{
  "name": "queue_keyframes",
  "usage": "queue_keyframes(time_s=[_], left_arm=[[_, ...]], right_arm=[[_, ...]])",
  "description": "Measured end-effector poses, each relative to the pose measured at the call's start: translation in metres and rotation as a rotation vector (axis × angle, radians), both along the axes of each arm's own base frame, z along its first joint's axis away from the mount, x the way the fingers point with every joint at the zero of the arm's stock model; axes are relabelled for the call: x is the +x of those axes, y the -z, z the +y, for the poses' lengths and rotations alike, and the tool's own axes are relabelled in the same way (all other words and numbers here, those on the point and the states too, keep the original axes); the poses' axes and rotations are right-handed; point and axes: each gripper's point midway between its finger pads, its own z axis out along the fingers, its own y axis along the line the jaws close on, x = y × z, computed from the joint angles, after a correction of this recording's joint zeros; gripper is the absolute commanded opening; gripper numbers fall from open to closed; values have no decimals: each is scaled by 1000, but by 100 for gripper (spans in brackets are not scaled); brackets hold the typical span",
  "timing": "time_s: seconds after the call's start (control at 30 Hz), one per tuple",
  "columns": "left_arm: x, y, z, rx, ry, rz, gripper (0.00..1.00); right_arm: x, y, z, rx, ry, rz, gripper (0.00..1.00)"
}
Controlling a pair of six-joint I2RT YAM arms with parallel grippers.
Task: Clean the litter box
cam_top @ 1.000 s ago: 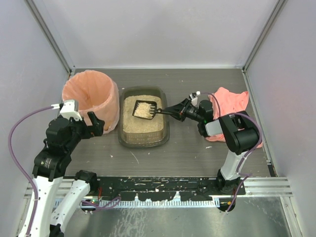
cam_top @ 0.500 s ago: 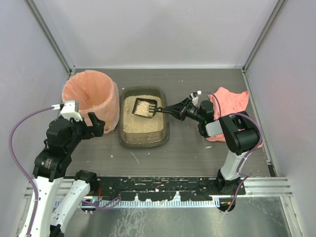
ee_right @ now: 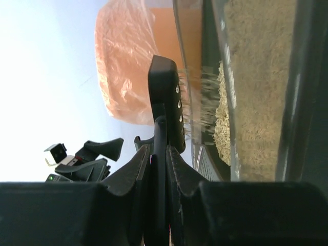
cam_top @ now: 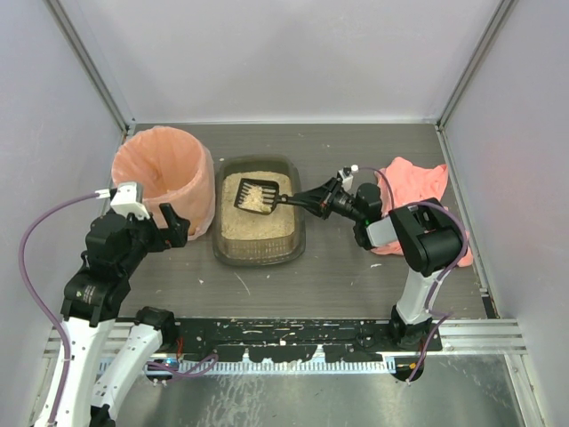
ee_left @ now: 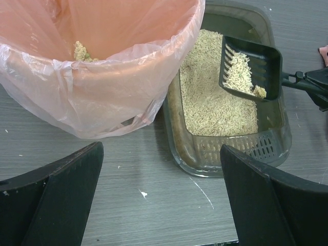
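Observation:
The litter box (cam_top: 259, 259), a shallow dark olive tray, holds beige litter (cam_top: 258, 222) in the middle of the table. In the left wrist view the litter box (ee_left: 230, 165) lies just right of the bin. Above the litter hangs a black slotted scoop (cam_top: 257, 195), carrying some litter and a small clump (ee_left: 260, 91). My right gripper (cam_top: 313, 201) is shut on the scoop's handle, reaching in from the right. In the right wrist view the scoop (ee_right: 164, 87) stands edge-on beyond that gripper (ee_right: 159, 148), with grains blurring off its tines. My left gripper (cam_top: 173, 222) is open and holds nothing, near the bin's front.
A round bin lined with a peach-pink bag (cam_top: 164, 173) stands left of the tray, touching it; the bin (ee_left: 102, 66) has a little litter inside. A pink cloth (cam_top: 413, 182) lies at the right, behind the right arm. Small white specks (ee_left: 144, 194) dot the table.
The scoop has shifted slightly left and back over the litter, and its load looks smaller. The left arm has not moved.

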Motion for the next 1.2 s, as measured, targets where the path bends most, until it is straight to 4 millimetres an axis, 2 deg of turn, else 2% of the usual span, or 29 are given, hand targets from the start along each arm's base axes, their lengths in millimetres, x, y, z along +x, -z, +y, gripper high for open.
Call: queue_keyframes(time_s=[0.2,0.27,0.37,0.8,1.2], left_arm=[[-2,0,1,1,-3,-4,98],[-2,0,1,1,-3,-4,98],[-2,0,1,-3,-5,-5,98],[0,5,0,-25,-20,9,98],[-3,4,4,-21,-40,-2,98]], right_arm=[[3,-3,6,-5,-7,-12,1],[-1,1,4,-4,0,-3,1],[0,5,11,-21,-25,9,1],[2,6,1,-61,4,1,1],[2,-11,5,-202,-41,-128,1]])
